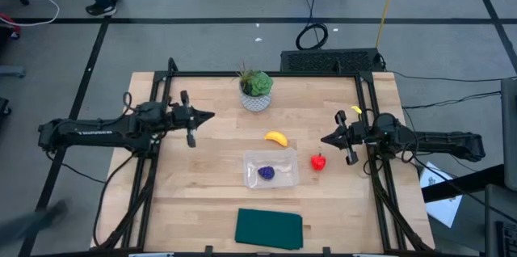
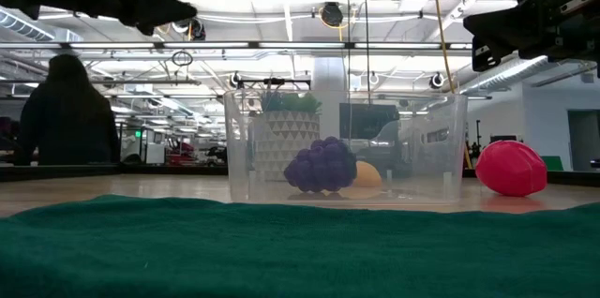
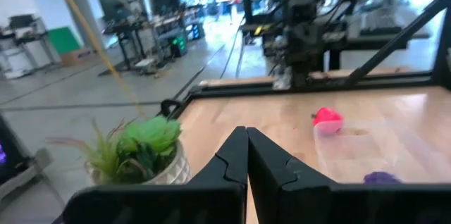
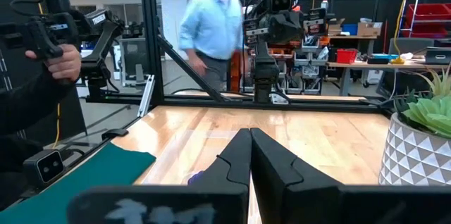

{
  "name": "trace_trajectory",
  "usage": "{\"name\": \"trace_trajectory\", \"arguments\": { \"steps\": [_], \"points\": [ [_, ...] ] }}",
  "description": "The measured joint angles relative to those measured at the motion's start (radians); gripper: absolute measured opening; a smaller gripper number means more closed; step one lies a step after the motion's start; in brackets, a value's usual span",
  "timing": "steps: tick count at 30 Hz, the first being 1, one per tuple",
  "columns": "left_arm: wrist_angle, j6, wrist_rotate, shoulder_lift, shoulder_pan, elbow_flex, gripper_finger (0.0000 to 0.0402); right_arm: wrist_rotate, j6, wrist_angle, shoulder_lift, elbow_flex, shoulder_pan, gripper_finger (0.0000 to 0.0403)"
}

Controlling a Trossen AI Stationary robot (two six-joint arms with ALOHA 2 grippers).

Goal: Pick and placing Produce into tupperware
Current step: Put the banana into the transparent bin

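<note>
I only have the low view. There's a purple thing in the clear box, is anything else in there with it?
Observer: No. From above, only the purple item lies in the tupperware; the banana sits on the table just behind it.
Operator: And the red fruit?
Observer: The red fruit is outside, beside the container on the right arm's side.
Operator: Which gripper is nearer to it?
Observer: The right gripper, shut and empty. The left gripper is shut near the potted plant.
</note>
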State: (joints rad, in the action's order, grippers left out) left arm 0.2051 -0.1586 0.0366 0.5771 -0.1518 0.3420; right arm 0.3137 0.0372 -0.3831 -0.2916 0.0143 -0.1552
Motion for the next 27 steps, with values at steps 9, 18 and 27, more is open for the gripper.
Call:
{"name": "trace_trajectory", "arguments": {
  "steps": [9,18,27],
  "points": [
    [0.041,0.004,-0.053,-0.109,-0.001,-0.088,0.0002,0.000,0.000,0.000,0.000,0.000,0.000,0.0000],
    [0.130,-0.005,-0.117,-0.116,-0.001,-0.171,0.0003,0.000,-0.001,0.000,0.000,0.000,0.000,0.0000],
    [0.129,-0.019,-0.121,-0.116,-0.001,-0.211,0.0005,-0.003,-0.005,-0.001,0.000,0.000,0.000,0.0000]
  ]
}}
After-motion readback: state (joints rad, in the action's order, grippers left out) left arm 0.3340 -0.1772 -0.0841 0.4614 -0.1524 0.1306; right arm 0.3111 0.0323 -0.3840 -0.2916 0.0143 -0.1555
